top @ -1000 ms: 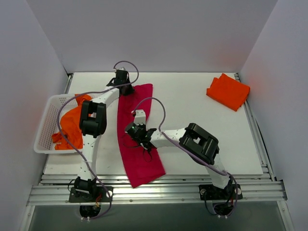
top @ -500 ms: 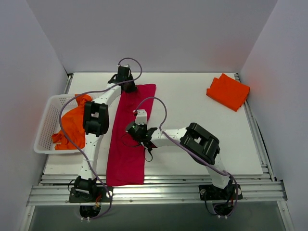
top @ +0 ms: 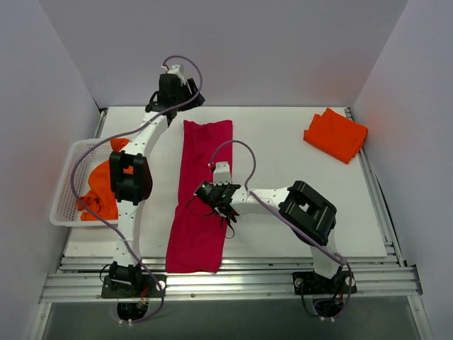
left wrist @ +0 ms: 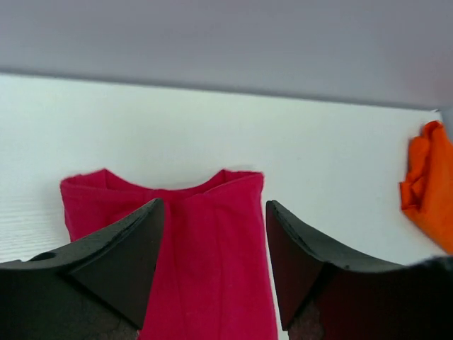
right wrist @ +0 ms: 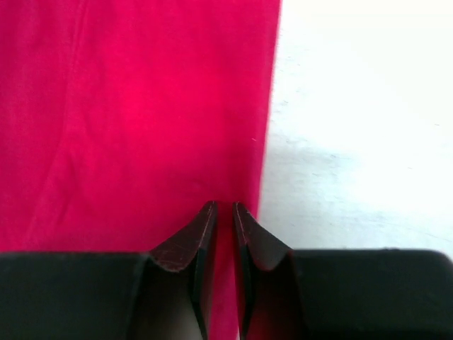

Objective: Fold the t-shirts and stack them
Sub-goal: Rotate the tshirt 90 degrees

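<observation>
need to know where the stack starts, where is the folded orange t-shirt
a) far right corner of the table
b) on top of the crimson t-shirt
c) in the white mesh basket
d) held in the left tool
a: the folded orange t-shirt lies alone at the far right corner of the table, apart from the crimson t-shirt; the white mesh basket holds only a crumpled orange t-shirt.

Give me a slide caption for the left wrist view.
Left gripper, fingers open, above the crimson t-shirt's far end on the white table.
</observation>
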Robot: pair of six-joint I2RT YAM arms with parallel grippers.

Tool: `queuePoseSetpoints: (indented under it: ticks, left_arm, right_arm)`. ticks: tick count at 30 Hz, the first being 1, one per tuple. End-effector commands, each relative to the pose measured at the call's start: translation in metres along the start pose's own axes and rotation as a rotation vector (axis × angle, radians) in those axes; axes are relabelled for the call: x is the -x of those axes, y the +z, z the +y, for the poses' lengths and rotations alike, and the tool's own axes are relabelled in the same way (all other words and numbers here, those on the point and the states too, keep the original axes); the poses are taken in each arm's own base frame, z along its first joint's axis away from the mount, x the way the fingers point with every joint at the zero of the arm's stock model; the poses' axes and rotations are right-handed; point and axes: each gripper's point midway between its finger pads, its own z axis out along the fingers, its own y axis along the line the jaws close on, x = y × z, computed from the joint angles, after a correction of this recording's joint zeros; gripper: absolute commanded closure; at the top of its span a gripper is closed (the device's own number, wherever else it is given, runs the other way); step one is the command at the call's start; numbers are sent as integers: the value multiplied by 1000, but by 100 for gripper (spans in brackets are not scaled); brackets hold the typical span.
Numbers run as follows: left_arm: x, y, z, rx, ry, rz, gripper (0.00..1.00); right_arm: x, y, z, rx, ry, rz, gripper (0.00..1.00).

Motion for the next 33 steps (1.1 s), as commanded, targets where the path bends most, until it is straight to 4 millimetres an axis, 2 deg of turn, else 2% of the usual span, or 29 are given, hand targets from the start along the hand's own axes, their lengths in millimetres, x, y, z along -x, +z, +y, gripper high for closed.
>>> queuePoseSetpoints:
  ticks: [1,2,3,4,5,6,7,8,9,10,11,12,13,14,15,16,17,18,19,20,21,22,23,24,26,27,30,33]
  left_arm:
    - [126,-81,-62,-142,78,-288,32]
    - [138,-97,-69,-150,84,-316,31]
    - [140,-103,-67,-132,82,-324,31]
    - [143,-109,-68,-129,82,-334,31]
    - [157,-132,-77,-144,83,-372,31]
    - [159,-141,-78,-137,77,-387,31]
    - [142,-138,-68,-118,62,-360,31]
    - [152,-164,-78,-137,46,-398,31]
    - [147,-172,-75,-131,35,-402,31]
    - [117,-163,-58,-106,15,-359,31]
    - [125,-191,-69,-141,0,-413,31]
    - [124,-202,-70,-161,-4,-455,31]
    - [79,-191,-46,-117,-28,-380,31]
    - [80,-214,-52,-140,-51,-415,31]
    - [75,-223,-51,-155,-52,-442,31]
    - [37,-216,-31,-112,-82,-381,32]
    - [35,-233,-36,-127,-78,-401,32]
    - [24,-237,-35,-129,-71,-389,34]
    - [12,-240,-33,-117,-72,-379,34]
    - [-10,-247,-26,-106,-64,-355,34]
    - [-21,-251,-26,-104,-56,-344,35]
    - [-23,-263,-26,-101,-61,-366,35]
    - [-49,-261,-13,-75,-66,-325,35]
    - [-53,-264,-7,-56,-67,-336,35]
    - [-60,-274,-1,-32,-83,-354,36]
    - [-72,-274,7,-14,-81,-338,37]
    - [-83,-278,15,14,-91,-335,39]
    - [-89,-279,17,16,-100,-336,39]
  right_arm:
    - [34,-34,-15,-47,-20,-66,88]
    - [44,-40,-15,-42,-10,-84,86]
    - [51,-45,-16,-43,-7,-96,84]
    - [63,-50,-15,-40,-2,-122,75]
    - [76,-57,-16,-35,13,-147,60]
    - [85,-60,-17,-38,19,-165,55]
    - [102,-63,-21,-40,28,-192,48]
    - [110,-61,-22,-36,34,-200,36]
    - [121,-57,-21,-21,55,-211,32]
    - [131,-43,-32,-36,77,-202,29]
    - [141,-37,-28,2,69,-191,25]
    - [152,-30,-29,17,90,-204,24]
    - [155,-16,-30,14,95,-193,24]
    - [176,-6,-29,63,127,-214,29]
    - [181,2,-26,91,127,-213,35]
    - [180,19,-21,111,125,-200,51]
    - [195,27,-18,152,148,-207,81]
    - [201,36,-15,169,147,-211,88]
    - [190,58,-10,171,127,-176,97]
    - [191,68,-6,187,122,-164,100]
    - [206,72,1,230,130,-176,100]
    - [193,91,8,239,115,-140,100]
    - [193,98,14,262,115,-135,100]
    - [189,109,23,290,117,-119,100]
    - [188,120,32,311,129,-113,100]
    - [183,129,39,329,132,-102,100]
    - [174,150,45,330,142,-80,100]
    - [165,168,41,306,164,-55,100]
